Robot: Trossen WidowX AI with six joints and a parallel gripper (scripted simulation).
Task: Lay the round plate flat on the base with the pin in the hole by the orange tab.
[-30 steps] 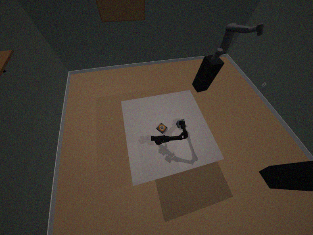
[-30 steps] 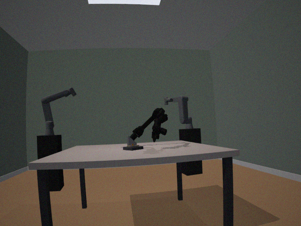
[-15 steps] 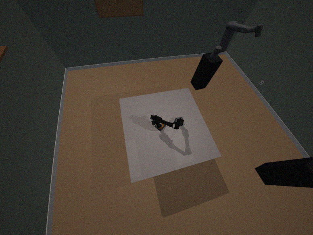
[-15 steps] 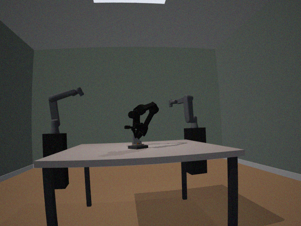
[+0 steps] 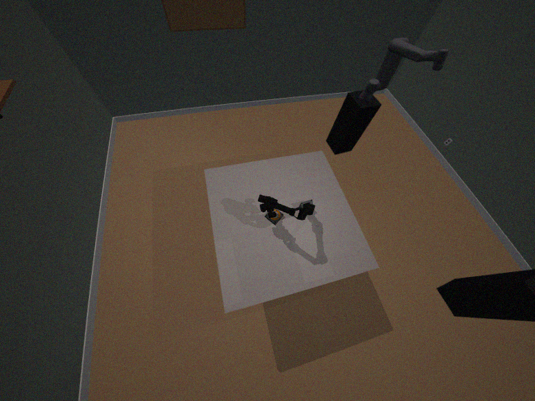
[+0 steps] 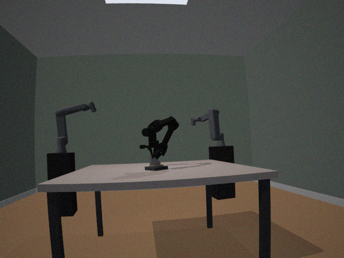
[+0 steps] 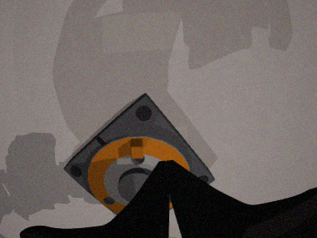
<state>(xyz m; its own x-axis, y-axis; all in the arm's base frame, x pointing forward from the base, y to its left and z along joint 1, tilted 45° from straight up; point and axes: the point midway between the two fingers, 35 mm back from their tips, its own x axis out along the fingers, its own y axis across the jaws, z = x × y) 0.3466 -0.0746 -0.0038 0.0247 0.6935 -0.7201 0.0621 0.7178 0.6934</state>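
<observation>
The empty claw (image 7: 171,165), fully closed, hovers over, perhaps touching, the plate (image 7: 104,165).

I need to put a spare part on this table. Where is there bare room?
Bare tabletop lies between the base and the near edge, and toward the far-left corner. It is crowded around the base, where the shut gripper hangs over the plate.
</observation>
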